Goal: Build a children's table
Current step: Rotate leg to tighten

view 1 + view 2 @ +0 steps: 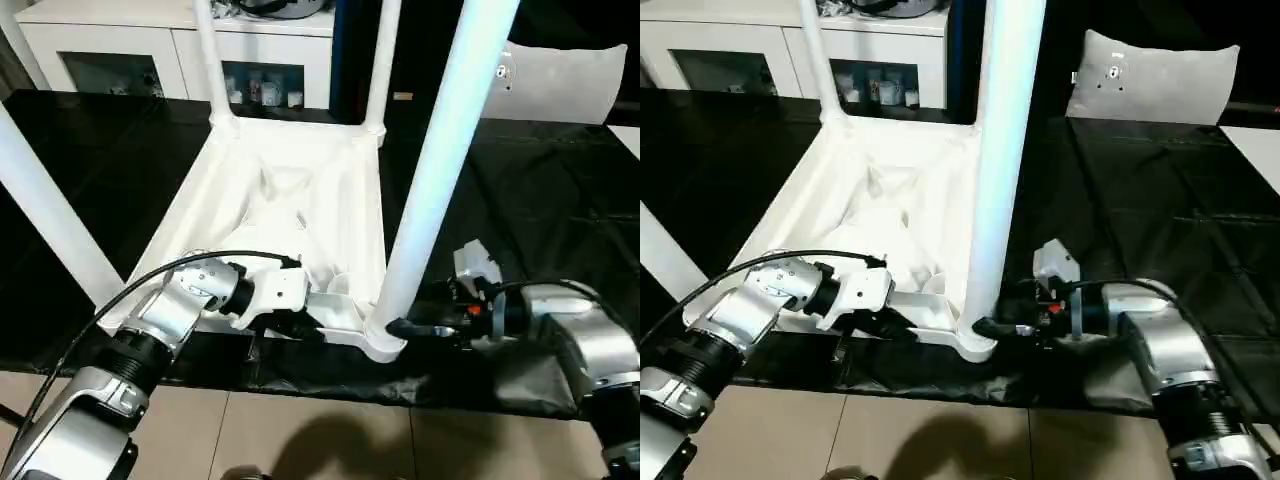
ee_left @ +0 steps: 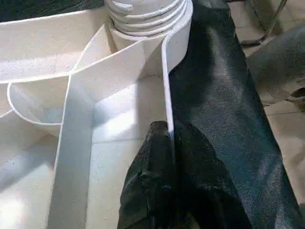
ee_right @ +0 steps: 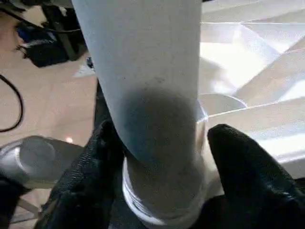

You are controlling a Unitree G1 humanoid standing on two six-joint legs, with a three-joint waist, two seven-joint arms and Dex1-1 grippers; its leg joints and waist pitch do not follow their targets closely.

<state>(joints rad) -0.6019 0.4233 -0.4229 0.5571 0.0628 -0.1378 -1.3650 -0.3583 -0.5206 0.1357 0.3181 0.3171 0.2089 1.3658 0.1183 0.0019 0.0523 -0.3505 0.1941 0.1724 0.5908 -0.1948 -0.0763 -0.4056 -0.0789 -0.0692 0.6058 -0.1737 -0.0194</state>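
An all-white children's table [image 1: 290, 215] is seen lying upside down on a bench [image 1: 540, 220] draped in black cloth, its ribbed underside facing up and its legs standing upright from the corner sockets. At the left, the near rim [image 2: 167, 95] of the table top is pinched by the left hand [image 1: 290, 322], whose two black fingers [image 2: 157, 162] are pressed together on either side of the thin white edge. To the right, the near right leg [image 1: 440, 150] is seated in its corner socket [image 1: 385, 340], and the right hand [image 1: 405, 328] is set around its base, the black fingers [image 3: 238, 157] spread to either side of it. A white cabinet [image 1: 130, 50] is seen beyond the bench.
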